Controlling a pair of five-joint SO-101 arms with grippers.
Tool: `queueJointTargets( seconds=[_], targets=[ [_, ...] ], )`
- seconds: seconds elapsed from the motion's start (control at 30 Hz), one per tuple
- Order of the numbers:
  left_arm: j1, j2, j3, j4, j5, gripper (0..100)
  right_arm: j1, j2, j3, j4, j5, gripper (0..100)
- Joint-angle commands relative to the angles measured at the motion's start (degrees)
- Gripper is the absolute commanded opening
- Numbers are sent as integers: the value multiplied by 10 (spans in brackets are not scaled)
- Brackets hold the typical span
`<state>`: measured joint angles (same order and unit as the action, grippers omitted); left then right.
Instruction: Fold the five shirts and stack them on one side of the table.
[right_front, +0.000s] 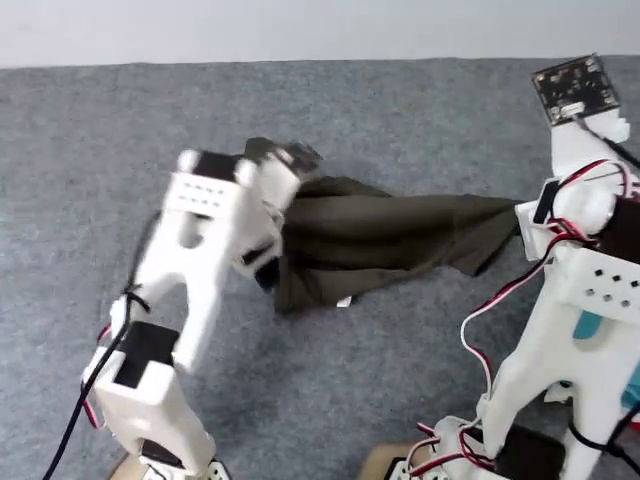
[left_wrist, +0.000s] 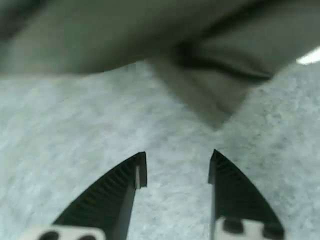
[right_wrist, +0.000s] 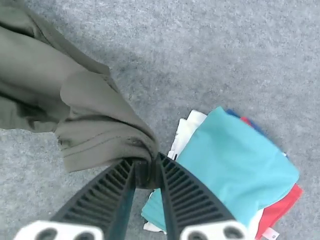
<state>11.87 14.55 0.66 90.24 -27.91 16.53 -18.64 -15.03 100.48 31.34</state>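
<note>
Left gripper (left_wrist: 177, 167) fingers apart; right gripper (right_wrist: 146, 170) fingers pinched together.

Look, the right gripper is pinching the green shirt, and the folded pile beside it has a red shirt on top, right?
Not quite. The right gripper does pinch the green shirt, but the folded pile has a turquoise shirt on top, not a red one. A red shirt only peeks out underneath. The right wrist view shows it.
</note>
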Motion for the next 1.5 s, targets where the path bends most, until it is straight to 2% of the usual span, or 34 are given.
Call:
queueJointTargets(
  seconds=[0.0, 0.3, 0.57, 0.83, 1.23, 1.3, 1.47],
  targets=[
    [27, -33, 48, -58, -18, 244, 8, -27, 9, 22, 8, 11],
    [83, -33, 95, -110, -29, 261, 8, -27, 11, 23, 8, 11],
    [69, 42, 89, -156, -30, 261, 8, -28, 11, 23, 8, 11],
    [54, 90, 35, -143, -26, 256, 9, -28, 11, 23, 8, 11],
    [45, 120, 20, -142, -26, 39, 11, -56, 11, 23, 49, 11],
    [46, 113, 7, -127, -26, 3, 12, -58, 11, 23, 53, 11],
    [46, 53, -83, -10, -25, 6, 12, -58, 9, 23, 53, 11]
  ],
)
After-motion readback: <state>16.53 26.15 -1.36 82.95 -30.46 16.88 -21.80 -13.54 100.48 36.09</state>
